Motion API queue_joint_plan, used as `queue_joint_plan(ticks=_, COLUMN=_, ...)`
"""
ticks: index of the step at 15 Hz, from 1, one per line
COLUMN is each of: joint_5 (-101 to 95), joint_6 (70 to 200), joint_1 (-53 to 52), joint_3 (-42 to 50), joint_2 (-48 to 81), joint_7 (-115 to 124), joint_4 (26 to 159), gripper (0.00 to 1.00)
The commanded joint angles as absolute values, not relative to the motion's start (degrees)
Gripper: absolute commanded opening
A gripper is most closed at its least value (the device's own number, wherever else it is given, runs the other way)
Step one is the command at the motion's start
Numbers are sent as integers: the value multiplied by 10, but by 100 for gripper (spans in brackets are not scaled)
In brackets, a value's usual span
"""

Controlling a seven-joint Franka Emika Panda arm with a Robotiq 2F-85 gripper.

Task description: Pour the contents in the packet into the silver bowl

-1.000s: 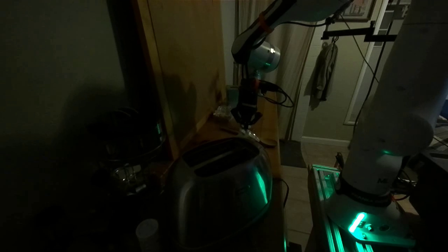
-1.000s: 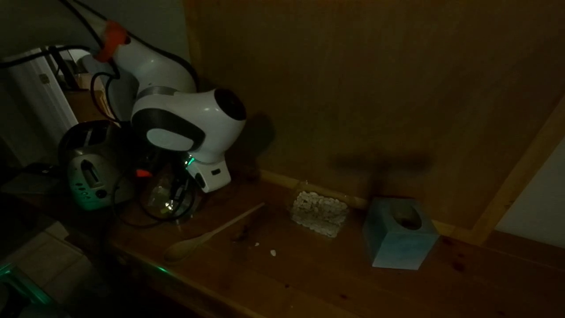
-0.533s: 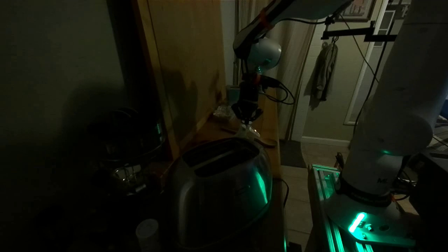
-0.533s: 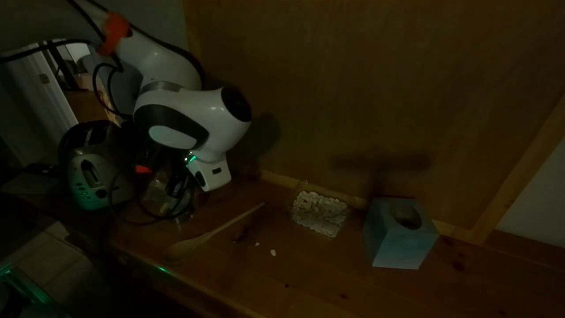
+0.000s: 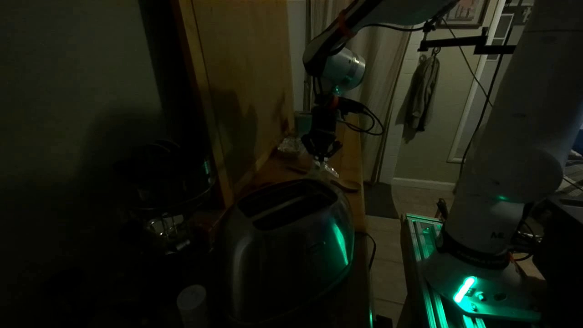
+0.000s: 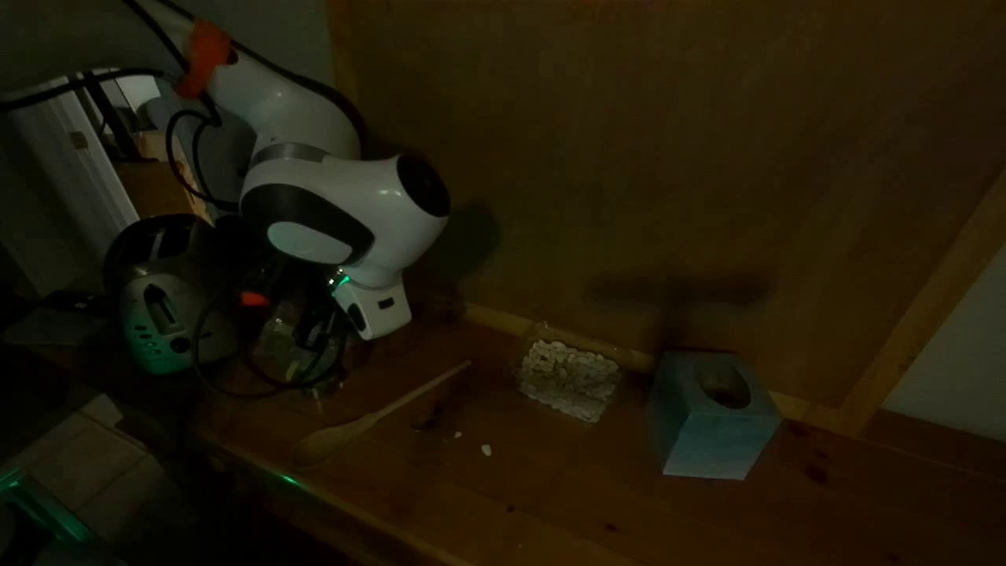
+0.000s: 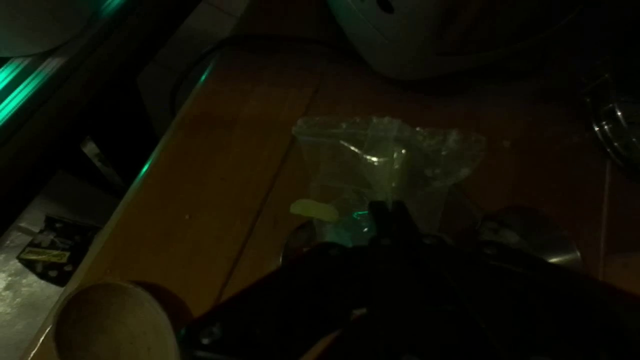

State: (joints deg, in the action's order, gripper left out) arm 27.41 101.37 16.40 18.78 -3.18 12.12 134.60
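Dimly lit, the gripper (image 7: 389, 206) has its jaws clenched on the packet (image 7: 375, 160), a piece of clear plastic film that spreads from the grip toward the far side in the wrist view. At the packet's left edge shows a small yellowish piece (image 7: 314, 210), whether inside the film or outside it cannot be told. Below, partly hidden by the gripper, a shiny curved edge shows to the right of the grip, with a fainter one to the left, judged to be the silver bowl (image 7: 535, 232). On that reading, picking up the packet and bringing it to the bowl look done; the pour itself is unconfirmed, with the bowl's inside out of sight and the packet's fill lost in the gloom. Left to do, most likely, is tipping the packet and emptying it into the bowl. Farther out, a wooden spoon (image 7: 112, 325) lies at near left and a toaster (image 7: 400, 45) stands at the far side. In an exterior view, a clear container of pale flakes (image 6: 570, 381) sits well to the right of the gripper, loose flakes (image 6: 486, 450) lie nearer, and a tissue box (image 6: 715, 417) stands farther right.
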Motion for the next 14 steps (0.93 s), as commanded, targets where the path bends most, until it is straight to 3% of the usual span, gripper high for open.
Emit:
queue_joint_plan(ticks=1, joint_5=283, joint_6=995, joint_1=171, joint_3=187, joint_2=-18, joint_7=119, joint_4=1329, gripper=1)
queue_joint_plan(ticks=14, joint_5=289, joint_6=974, joint_1=178, joint_3=192, joint_2=-13, joint_7=97, joint_4=1319, gripper=1)
